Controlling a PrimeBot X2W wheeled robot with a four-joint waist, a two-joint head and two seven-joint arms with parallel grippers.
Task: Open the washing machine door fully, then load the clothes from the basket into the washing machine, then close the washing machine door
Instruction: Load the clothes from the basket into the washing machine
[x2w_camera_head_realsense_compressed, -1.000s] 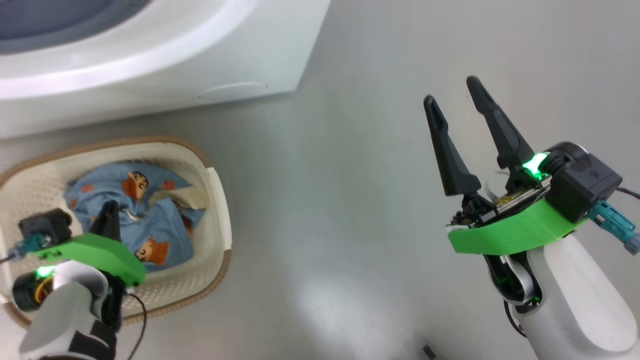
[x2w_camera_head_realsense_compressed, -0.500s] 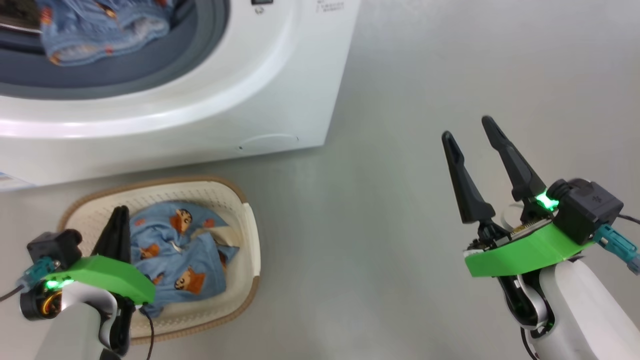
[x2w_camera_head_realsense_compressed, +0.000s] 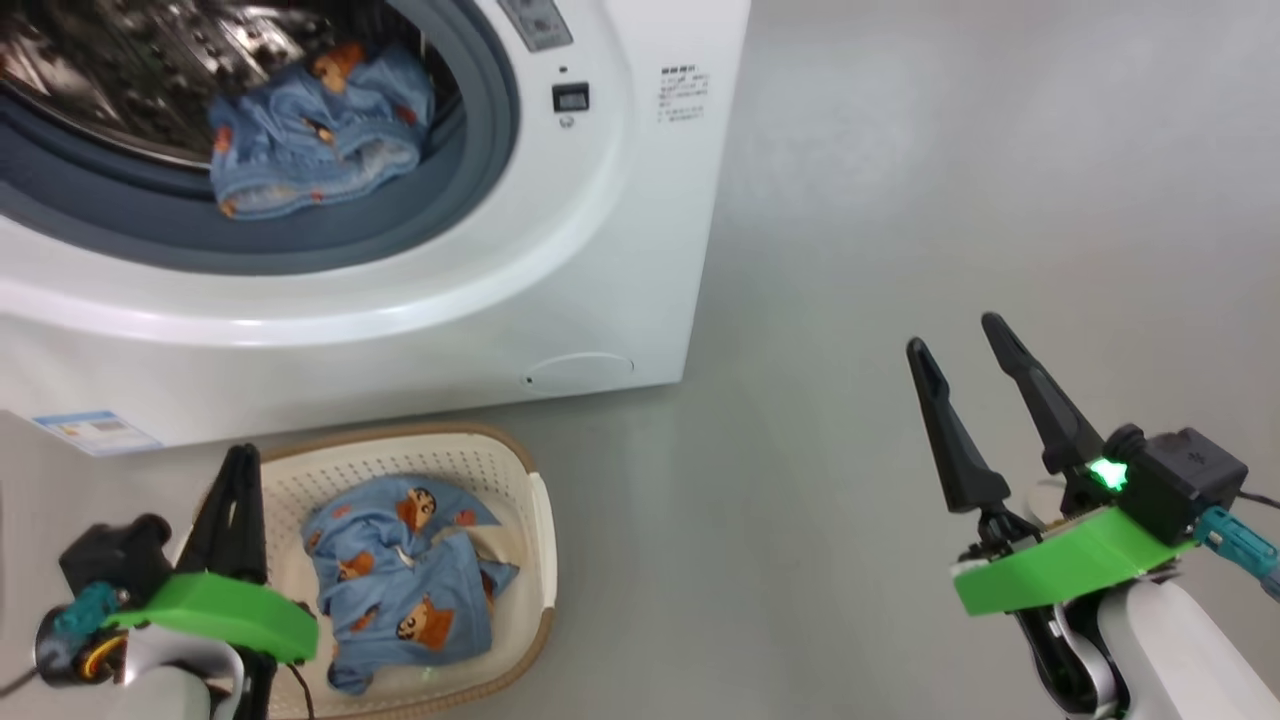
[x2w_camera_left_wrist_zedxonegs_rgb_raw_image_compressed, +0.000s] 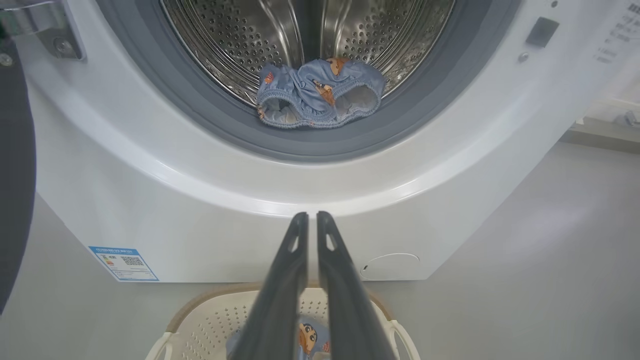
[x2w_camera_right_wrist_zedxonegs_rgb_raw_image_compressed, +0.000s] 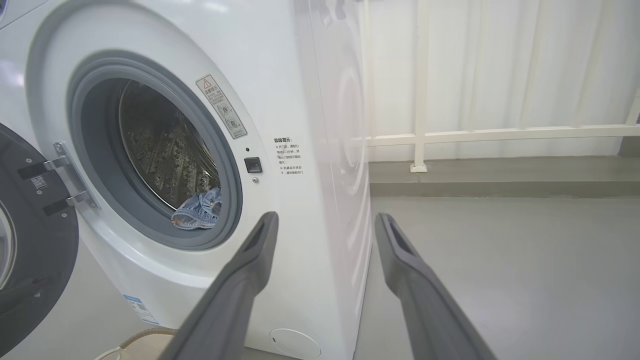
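While left fingers (x2w_camera_head_realsense_compressed: 235, 500) hang together near the clothes (x2w_camera_head_realsense_compressed: 420, 590), right fingers (x2w_camera_head_realsense_compressed: 950, 430) apart, empty.

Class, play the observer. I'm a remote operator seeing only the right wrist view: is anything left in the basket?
Observer: Yes, a blue garment lies in the basket.
Operator: What's the left gripper doing?
Observer: The left gripper is shut on nothing, over the basket's left rim.
Operator: Is my gripper near the basket?
Observer: No, the right gripper is open over the floor, well right of the basket.
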